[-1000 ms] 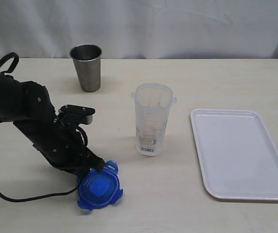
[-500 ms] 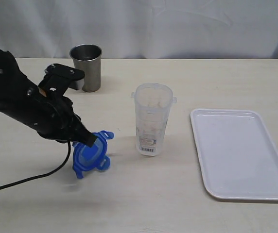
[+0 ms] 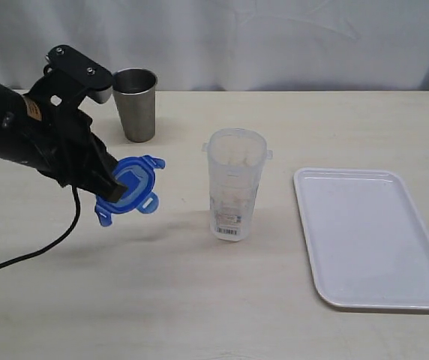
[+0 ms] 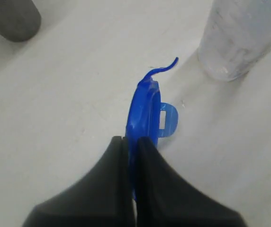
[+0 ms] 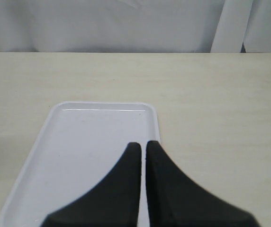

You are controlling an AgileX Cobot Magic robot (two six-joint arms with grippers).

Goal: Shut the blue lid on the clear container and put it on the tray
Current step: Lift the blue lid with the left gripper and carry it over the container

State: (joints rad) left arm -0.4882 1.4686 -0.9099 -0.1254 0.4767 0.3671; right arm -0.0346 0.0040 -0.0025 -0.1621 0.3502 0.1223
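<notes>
Here, the left pincer (image 3: 112, 189) is clamped on the lid (image 3: 130, 185) at its edge, holding it tilted above the bench (image 3: 199, 315), left of the lidless container (image 3: 235, 184). The carry is likely in hand; next the lid needs levelling and centring over the rim. The tray (image 3: 394, 247) waits at right. Only the right wrist view shows the right pincer (image 5: 140, 147), tips together near the tray, absent from the exterior view. Farthest back, a steel cup (image 3: 133, 103).

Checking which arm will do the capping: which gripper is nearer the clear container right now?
Left. The left gripper, shut on the blue lid, is left of the clear container in the exterior view, not touching. The right gripper hangs by the tray, outside that view.
</notes>
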